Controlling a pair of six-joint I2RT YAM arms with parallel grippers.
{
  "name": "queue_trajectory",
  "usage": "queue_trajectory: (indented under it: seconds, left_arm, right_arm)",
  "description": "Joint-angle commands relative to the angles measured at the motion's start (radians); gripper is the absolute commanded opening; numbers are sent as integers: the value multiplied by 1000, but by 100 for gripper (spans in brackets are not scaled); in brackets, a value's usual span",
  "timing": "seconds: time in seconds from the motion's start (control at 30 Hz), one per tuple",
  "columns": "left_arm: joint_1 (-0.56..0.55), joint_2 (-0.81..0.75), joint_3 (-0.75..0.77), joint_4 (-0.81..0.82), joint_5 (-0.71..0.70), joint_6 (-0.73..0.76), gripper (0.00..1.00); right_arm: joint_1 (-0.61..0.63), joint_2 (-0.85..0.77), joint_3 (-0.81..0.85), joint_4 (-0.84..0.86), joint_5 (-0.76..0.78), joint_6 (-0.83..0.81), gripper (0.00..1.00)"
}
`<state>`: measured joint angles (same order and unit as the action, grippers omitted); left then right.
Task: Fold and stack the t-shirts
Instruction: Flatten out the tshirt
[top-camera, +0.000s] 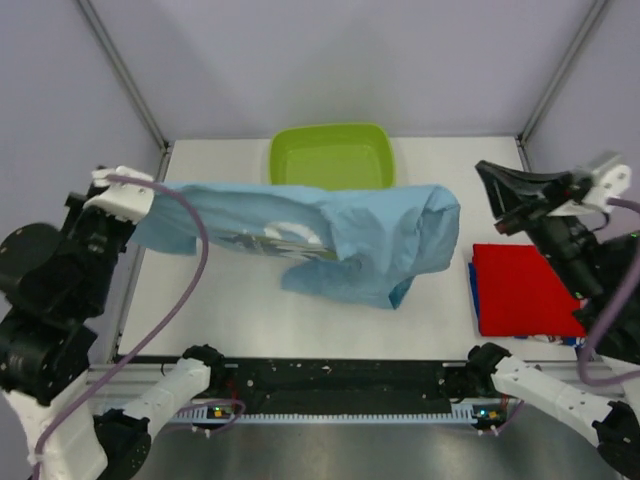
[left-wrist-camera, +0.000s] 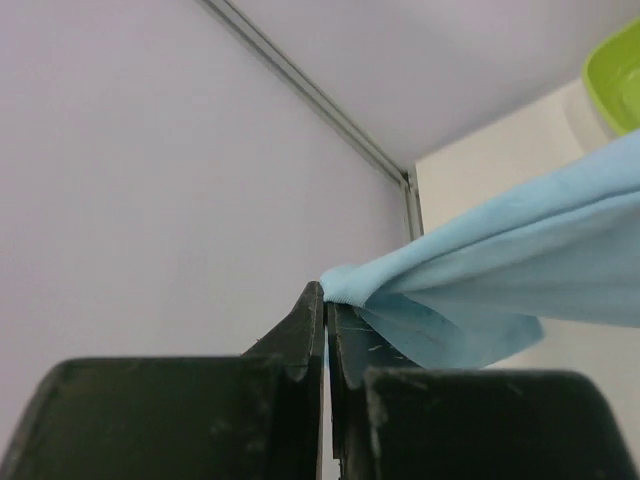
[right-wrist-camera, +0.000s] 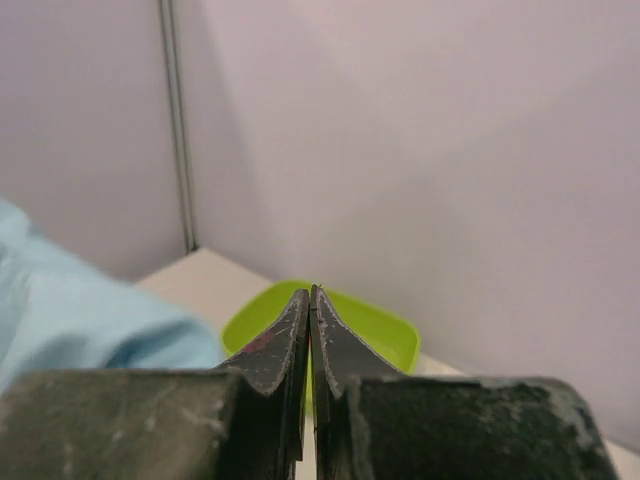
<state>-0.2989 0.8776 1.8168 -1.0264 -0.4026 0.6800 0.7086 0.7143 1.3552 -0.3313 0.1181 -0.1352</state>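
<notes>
Over on the left, the left gripper (top-camera: 150, 198) has its jaws pinched tight on one end of the light blue t-shirt (top-camera: 330, 235), holding that end up off the table (top-camera: 230, 300). The rest of the shirt sags rightward across the middle, crumpled, just in front of the green basin (top-camera: 330, 155). Beyond its right end the right gripper (top-camera: 483, 168) hangs in the air, jaws pressed together on nothing. Below it lie 2 folded tees, the red t-shirt (top-camera: 520, 285) on top of the darker blue t-shirt (top-camera: 471, 292).
</notes>
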Motion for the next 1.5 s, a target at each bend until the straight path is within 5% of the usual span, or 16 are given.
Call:
queue_trajectory:
  seconds: [0.0, 0.2, 0.37, 0.53, 0.73, 0.83, 1.17, 1.47]
  left_arm:
    - [3, -32, 168, -98, 145, 15, 0]
    - [3, -60, 233, -187, 267, 21, 0]
    - [3, -72, 77, -192, 375, -3, 0]
    - [4, -48, -17, -77, 322, -66, 0]
    - [3, -17, -112, 86, 119, -106, 0]
    - [4, -3, -139, 117, 64, -111, 0]
    - [4, 20, -174, 143, 74, -165, 0]
    - [4, 20, -177, 187, -45, -137, 0]
  right_arm:
    - [-6, -15, 119, -48, -93, 8, 0]
    - [-6, -18, 199, -84, -173, 36, 0]
    - [-6, 37, 6, -106, -202, 51, 0]
    - [2, 210, -237, 10, -481, 86, 24]
    - [176, 358, -510, 446, -678, 26, 71]
    - [297, 479, -510, 469, -683, -62, 94]
    - [460, 988, -259, 729, -822, 190, 92]
    - [496, 1189, -186, 854, -968, 480, 86]
